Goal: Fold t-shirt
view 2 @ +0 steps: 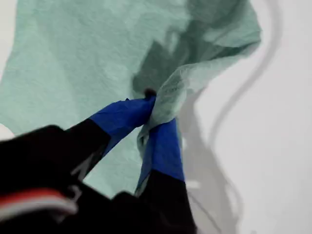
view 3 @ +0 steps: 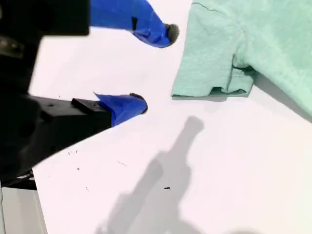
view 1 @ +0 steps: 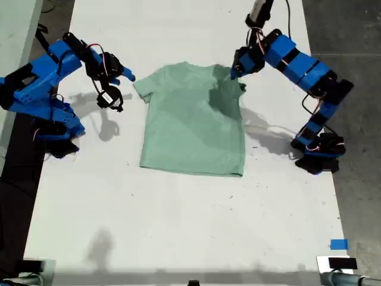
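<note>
The pale mint-green t-shirt [view 1: 190, 125] lies flat on the white table, collar toward the far edge. My first gripper [view 1: 234, 72] is on the arm at the exterior view's right and is shut on the shirt's sleeve there, lifting a bunched fold of cloth. In the first wrist view the blue fingertips [view 2: 155, 109] pinch the t-shirt [view 2: 87, 58]. My second gripper [view 1: 123, 90], at the exterior view's left, hangs open just above the table beside the other sleeve. The second wrist view shows my second gripper [view 3: 155, 67] empty, a short way from the sleeve of the t-shirt [view 3: 253, 44].
The white table [view 1: 178, 226] runs toward the near edge below the shirt. A blue tape mark [view 1: 338, 243] sits near the exterior view's lower right corner. Both arm bases stand at the table's side edges, with dark floor beyond.
</note>
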`<state>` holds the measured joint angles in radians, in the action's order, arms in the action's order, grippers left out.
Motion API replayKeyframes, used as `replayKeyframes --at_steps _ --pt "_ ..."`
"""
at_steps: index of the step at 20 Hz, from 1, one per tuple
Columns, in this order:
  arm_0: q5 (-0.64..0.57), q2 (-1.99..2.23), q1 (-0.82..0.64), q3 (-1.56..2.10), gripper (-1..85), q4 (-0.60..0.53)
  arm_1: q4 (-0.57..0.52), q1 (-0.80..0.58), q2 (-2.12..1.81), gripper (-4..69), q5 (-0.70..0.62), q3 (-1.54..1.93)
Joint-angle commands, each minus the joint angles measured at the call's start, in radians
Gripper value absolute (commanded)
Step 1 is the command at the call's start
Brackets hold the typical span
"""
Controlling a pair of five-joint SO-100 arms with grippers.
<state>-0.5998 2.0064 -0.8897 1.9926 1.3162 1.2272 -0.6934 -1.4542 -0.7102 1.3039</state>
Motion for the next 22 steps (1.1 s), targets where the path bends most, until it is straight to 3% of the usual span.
replayKeyframes --at_steps 1,8,10,11,12,17,22 --pt "0.0 0.034 -0.011 -0.005 22.2 -0.012 -0.072 0.118 0.074 1.4 0.067 -0.179" --pt "0.003 0.034 -0.003 0.005 22.1 -0.025 -0.216 0.229 0.445 1.4 0.187 -0.379" --pt "0.003 0.034 0.002 0.006 22.2 -0.028 -0.186 0.23 0.509 1.6 0.199 -0.454" --pt "0.003 0.034 0.003 0.006 22.7 -0.028 -0.129 0.232 0.503 20.0 0.198 -0.494" --pt "0.003 0.034 0.005 0.009 23.1 -0.026 -0.034 0.225 0.489 33.3 0.176 -0.568" --pt "0.009 0.034 0.014 0.011 23.6 -0.032 0.255 0.12 0.147 24.7 0.092 -0.557" --pt "0.02 -0.008 0.032 0.008 24.9 -0.083 0.307 0.086 -0.081 21.8 0.077 -0.367"
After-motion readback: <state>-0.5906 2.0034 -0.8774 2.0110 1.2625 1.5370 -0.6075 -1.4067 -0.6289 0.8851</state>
